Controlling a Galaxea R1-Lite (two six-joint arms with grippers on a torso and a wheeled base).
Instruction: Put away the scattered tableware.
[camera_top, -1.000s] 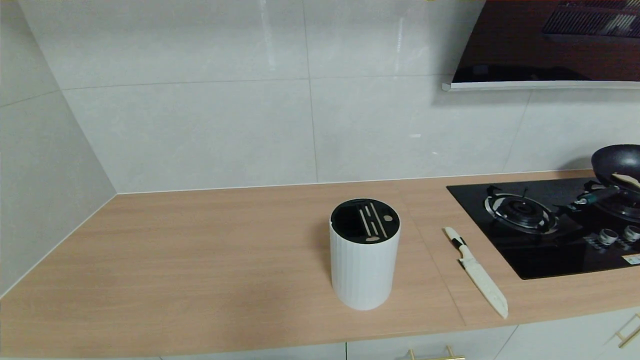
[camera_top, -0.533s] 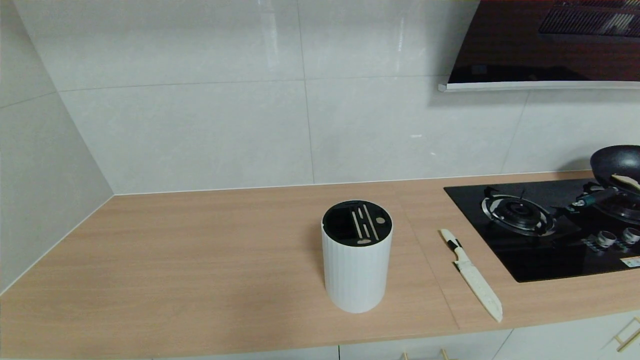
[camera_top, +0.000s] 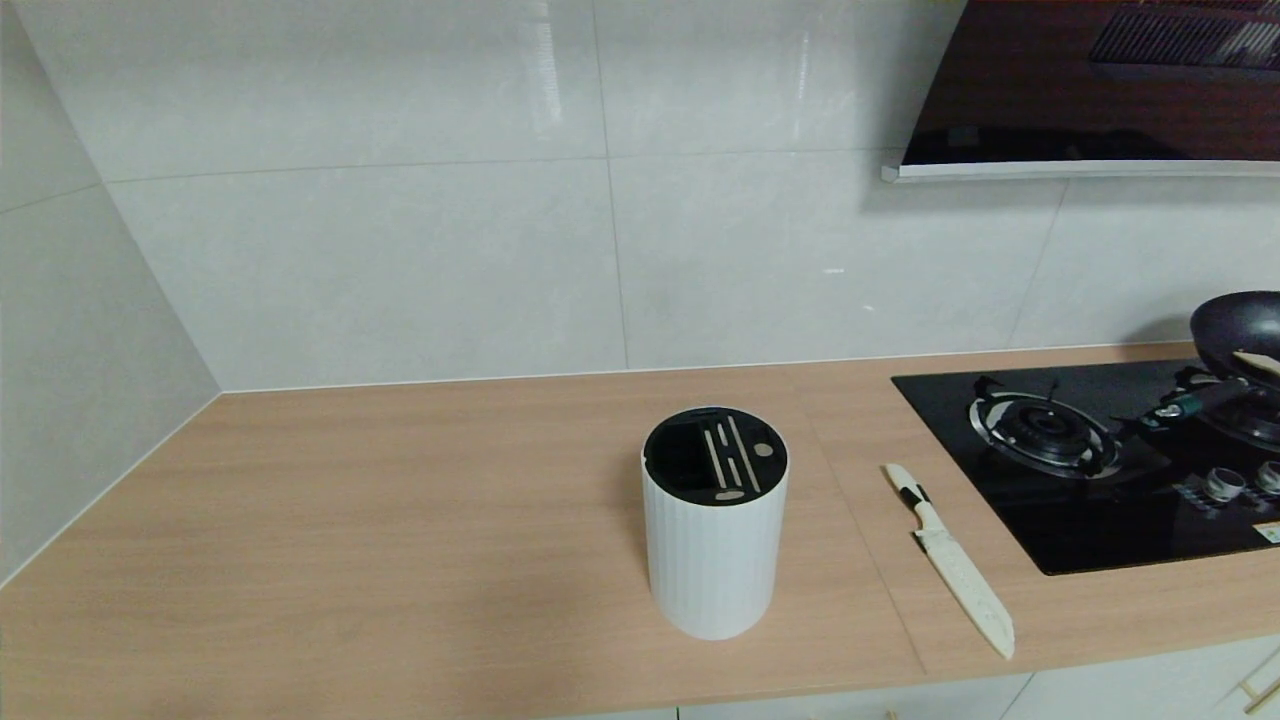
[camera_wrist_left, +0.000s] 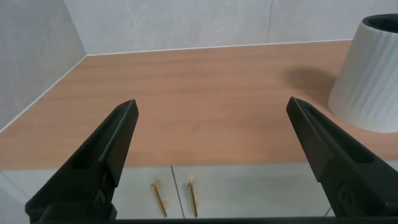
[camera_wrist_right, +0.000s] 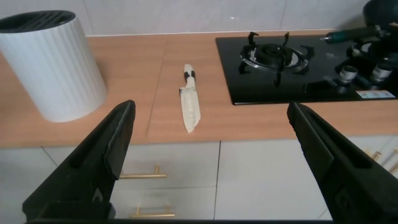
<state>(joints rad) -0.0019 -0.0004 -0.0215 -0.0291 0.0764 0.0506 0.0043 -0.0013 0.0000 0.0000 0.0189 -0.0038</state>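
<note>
A pale knife (camera_top: 950, 560) lies flat near the front edge of the surface (camera_top: 400, 520), its tip toward that edge. It is between a white ribbed holder (camera_top: 714, 535) and the black stove (camera_top: 1090, 480), touching neither. The holder stands upright. A dark pan (camera_top: 1235, 325) sits on the stove's right burner. The left jaws and the right jaws both stand wide open and empty, off the front edge.

Bright, even light; glare streaks the wall tiles (camera_top: 540, 70).
</note>
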